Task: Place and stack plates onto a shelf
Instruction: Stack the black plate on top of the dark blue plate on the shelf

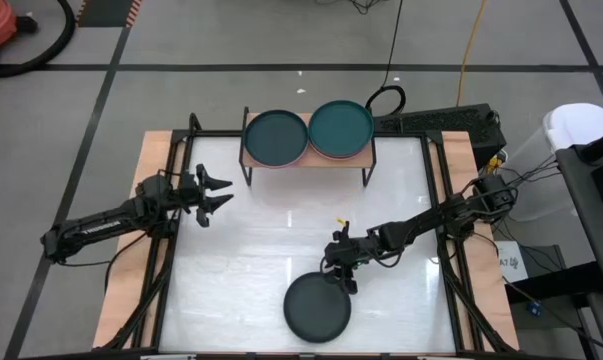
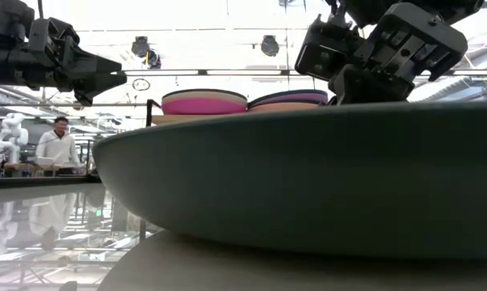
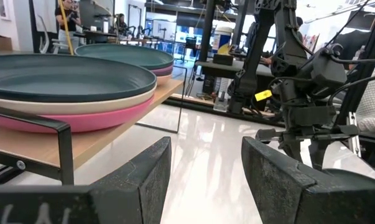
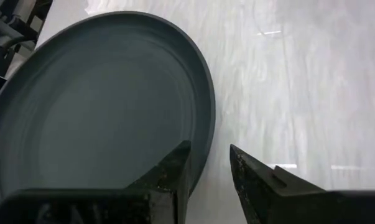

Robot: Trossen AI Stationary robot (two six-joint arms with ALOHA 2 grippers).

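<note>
A dark grey plate point(image 1: 317, 308) lies flat on the white tabletop near its front edge. My right gripper point(image 1: 343, 283) is open at the plate's far rim and points down; in the right wrist view point(image 4: 211, 168) one finger stands inside the rim and one outside. My left gripper point(image 1: 221, 192) is open and empty above the table, left of the shelf point(image 1: 371, 152). The shelf stands at the far edge and bears two stacks: a dark teal plate point(image 1: 275, 137) on beige and magenta ones, and a teal plate point(image 1: 341, 129) on purple and beige ones. My right gripper straddles the dark grey plate's far rim point(image 4: 207, 140) from above, one finger point(image 4: 175, 177) over the inside and the other point(image 4: 252, 180) outside. I cannot tell whether either finger touches the rim. The plate rests on the table.
Bare white tabletop lies between the shelf and the near plate. Black rails point(image 1: 171, 240) run along the table's left and right sides. The shelf's black metal legs point(image 3: 66, 152) stand close to my left gripper. People show in the room behind.
</note>
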